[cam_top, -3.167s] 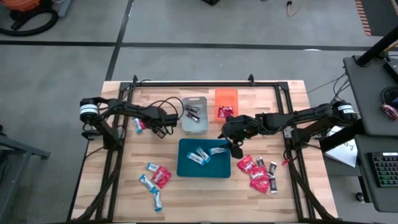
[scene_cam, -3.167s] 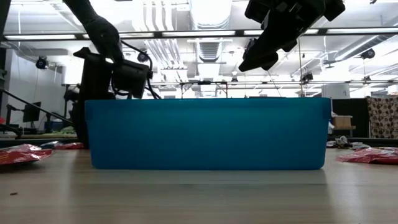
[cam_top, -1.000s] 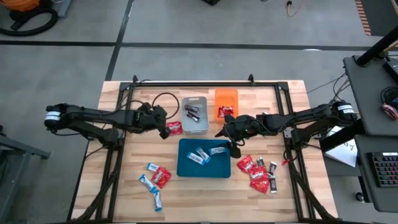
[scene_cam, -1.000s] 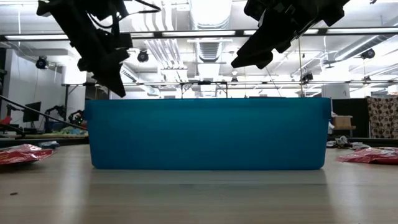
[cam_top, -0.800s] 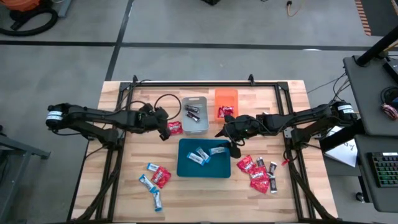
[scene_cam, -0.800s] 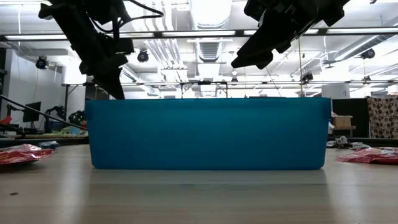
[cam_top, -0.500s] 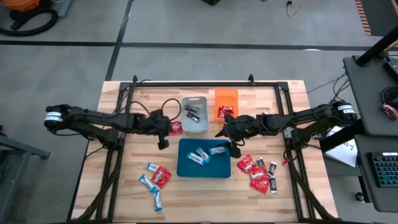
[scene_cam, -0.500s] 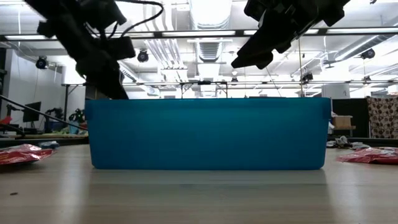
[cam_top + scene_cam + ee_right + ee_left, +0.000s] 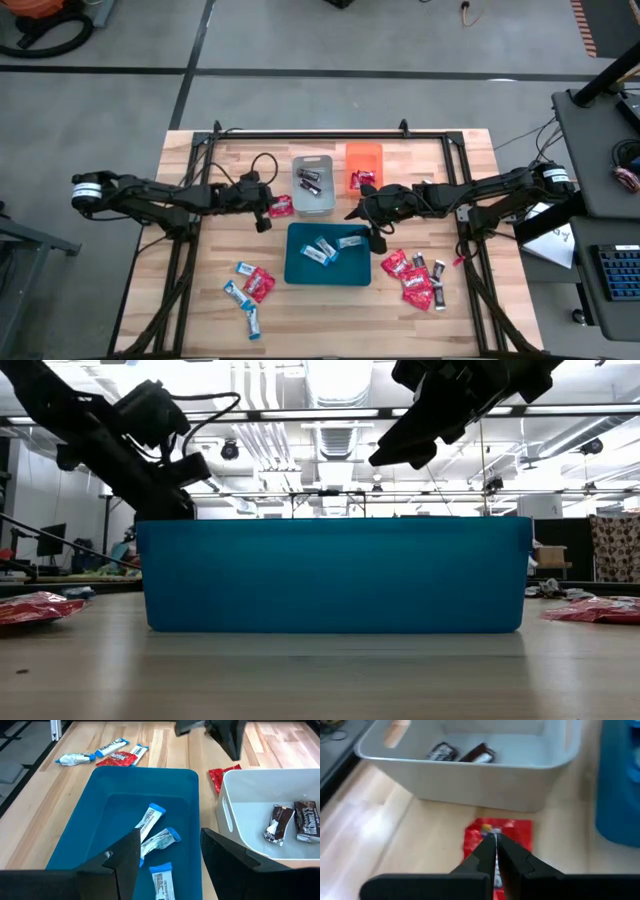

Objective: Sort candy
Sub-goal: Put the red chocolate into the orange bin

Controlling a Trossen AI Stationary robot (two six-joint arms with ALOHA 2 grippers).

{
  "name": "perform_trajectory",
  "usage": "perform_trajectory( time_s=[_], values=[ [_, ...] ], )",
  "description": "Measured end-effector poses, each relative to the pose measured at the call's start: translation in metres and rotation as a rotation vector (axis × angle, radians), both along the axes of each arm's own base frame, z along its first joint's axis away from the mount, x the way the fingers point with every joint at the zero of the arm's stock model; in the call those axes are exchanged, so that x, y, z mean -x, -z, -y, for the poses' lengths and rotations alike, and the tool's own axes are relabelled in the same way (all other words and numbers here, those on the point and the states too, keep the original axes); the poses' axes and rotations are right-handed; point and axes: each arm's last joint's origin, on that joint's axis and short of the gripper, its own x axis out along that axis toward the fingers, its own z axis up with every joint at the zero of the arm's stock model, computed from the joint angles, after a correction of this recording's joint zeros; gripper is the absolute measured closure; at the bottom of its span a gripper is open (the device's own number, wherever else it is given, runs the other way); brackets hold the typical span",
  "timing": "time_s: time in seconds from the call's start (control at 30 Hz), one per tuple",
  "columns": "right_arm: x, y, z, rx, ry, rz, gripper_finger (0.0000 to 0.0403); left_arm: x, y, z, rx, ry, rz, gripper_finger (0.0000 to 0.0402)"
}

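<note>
Three trays sit near the middle of the wooden surface [image 9: 230, 150]: a grey tray [image 9: 313, 186], an orange tray [image 9: 364, 158] and a blue tray [image 9: 328, 255]. The left hand [image 9: 494, 838] is down beside the grey tray, its fingers pressed nearly together over a red packet [image 9: 498, 836] that lies flat on the surface just outside that tray's wall; whether it truly grips the packet I cannot tell. The right hand [image 9: 167, 851] hangs above the blue tray's corner nearest the orange tray, fingers partly open and holding nothing. Dark mini bars [image 9: 293, 821] lie in the grey tray, blue-and-white bars [image 9: 156, 833] in the blue tray, and a red sweet [image 9: 362, 180] in the orange one. More mixed candy [image 9: 250, 290] lies loose left of the blue tray, and another loose pile [image 9: 416, 277] lies to its right.
</note>
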Motion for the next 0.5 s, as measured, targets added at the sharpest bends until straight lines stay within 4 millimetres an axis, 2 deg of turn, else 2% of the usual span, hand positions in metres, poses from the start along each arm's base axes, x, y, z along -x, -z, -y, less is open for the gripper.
perform_trajectory(
  time_s=[0.17,0.5],
  values=[
    [0.0,0.0,0.0,0.003,-0.002,0.003,0.0209,0.001,0.005,-0.002,0.054,-0.055,0.0,0.0355],
    [0.0,0.0,0.0,0.003,-0.001,0.012,0.0209,-0.006,0.02,-0.005,0.053,-0.124,-0.043,0.0183]
  ],
)
